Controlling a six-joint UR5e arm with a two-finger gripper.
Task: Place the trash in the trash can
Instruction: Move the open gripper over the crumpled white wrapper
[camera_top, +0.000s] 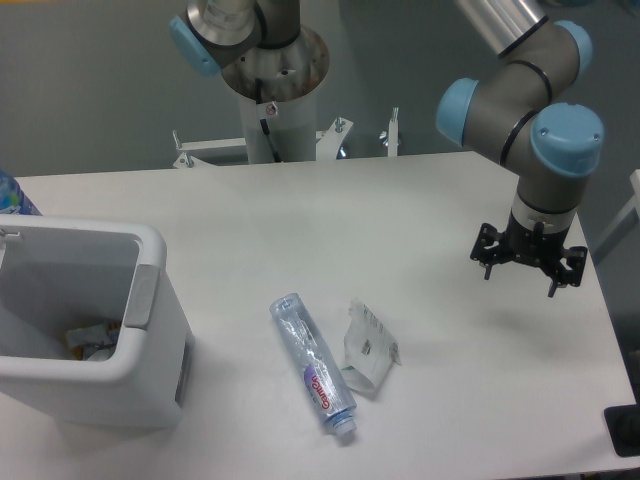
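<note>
So on the far left sat the white rectangular plastic trash can (95, 330) with the thick rounded rim and a grey panel on its side, parked at the front-left corner of the white table (300, 220). There was already some crumpled yellowish stuff (92, 340) down at the bottom of it. Just to the right of the bin, lying flat on the tabletop, was the clear plastic water bottle (312, 362) with the red-and-blue label, cap end pointing toward the front edge. Right beside it, pretty much touching near the label end, was the small clear plastic pouch (367, 347) with a dark mark on it. Both bits of trash were outside the bin. Way over on the right, well apart from all that, the grey-and-blue arm's black two-finger gripper (529, 266) hung above the table near the right edge with nothing in it. Honestly couldn't tell whether the fingers were apart or together, too small and dark
</note>
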